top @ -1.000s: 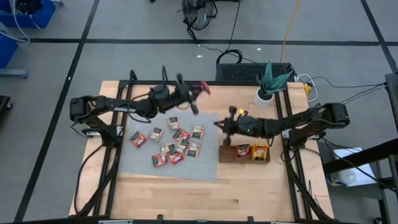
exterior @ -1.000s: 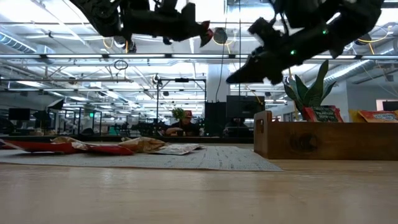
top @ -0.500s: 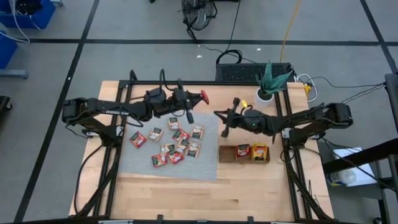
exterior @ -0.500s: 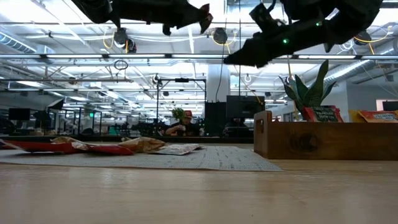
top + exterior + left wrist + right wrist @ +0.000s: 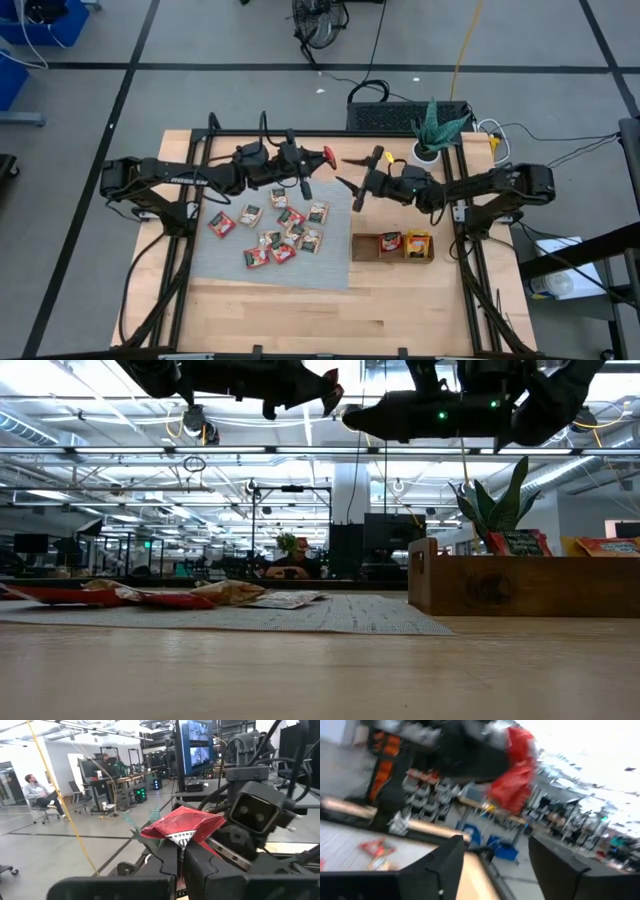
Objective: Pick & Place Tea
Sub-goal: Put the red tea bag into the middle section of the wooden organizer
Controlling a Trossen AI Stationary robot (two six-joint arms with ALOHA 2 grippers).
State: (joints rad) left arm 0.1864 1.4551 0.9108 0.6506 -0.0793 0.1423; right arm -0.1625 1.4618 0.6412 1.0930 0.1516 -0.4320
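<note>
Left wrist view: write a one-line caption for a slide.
Left gripper shut on a red tea sachet, held up facing the right gripper.

My left gripper [image 5: 322, 155] sits just above centre frame, arm stretched in from the left, fingers pinched tight on a red sachet [image 5: 182, 826]. My right gripper [image 5: 352, 177] faces it from the right, raised, fingers spread wide.

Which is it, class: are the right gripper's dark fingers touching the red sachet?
Apart: the high view shows the right gripper open, clear of the red sachet in the left gripper.
</note>
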